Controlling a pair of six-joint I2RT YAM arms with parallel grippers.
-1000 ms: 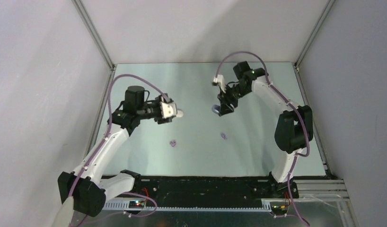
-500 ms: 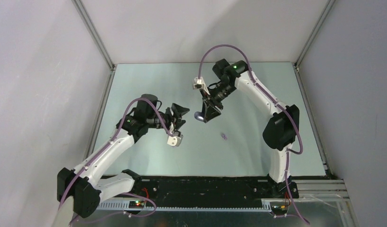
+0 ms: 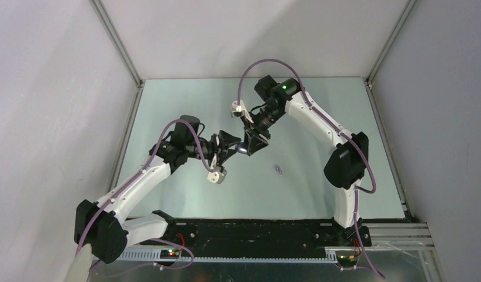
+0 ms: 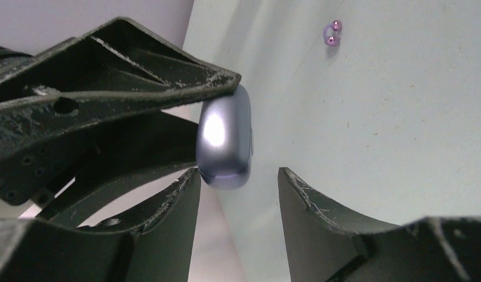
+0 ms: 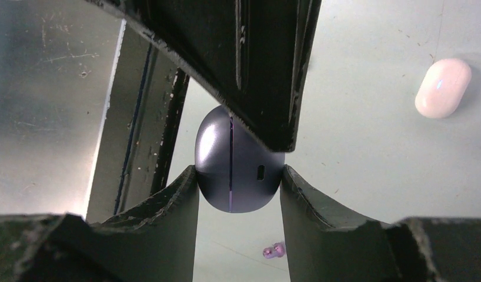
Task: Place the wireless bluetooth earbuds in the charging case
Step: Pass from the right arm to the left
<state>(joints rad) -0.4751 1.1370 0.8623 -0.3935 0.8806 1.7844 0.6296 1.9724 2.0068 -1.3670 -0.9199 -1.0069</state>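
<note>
Above mid-tabletop: the R fingers pinch the lilac-grey charging case by its two flanks, apparently clear of the surface. The L fingers stand apart with their tips at the case's end, one tip just beside it, neither clamped on it. A pair of purple earbuds lies loose on the tabletop, well apart from the case; no white buds are seen.

Risks (judged):
- The shell is smooth and rounded and is held on its curves only, so a sideways push from an L fingertip could twist it in the pinch or squirt it out and drop it.
- The two sets of fingers overlap closely, so a small misalignment means finger-on-finger contact rather than contact w/ the case.
- The seam looks shut. If the lid isn't prised open cleanly, no bud can go in, and force on the wrong side of the seam would only press it closed.

Views compared:
- Top view: gives both arms' poses and where they meet, but the case is a mere glint.
- L wrist: shows the gap between the L fingers and the case's plain back.
- R wrist: shows the seam line and port slot, plus a white case resting on the tabletop, which I can't pick out from above.
</note>
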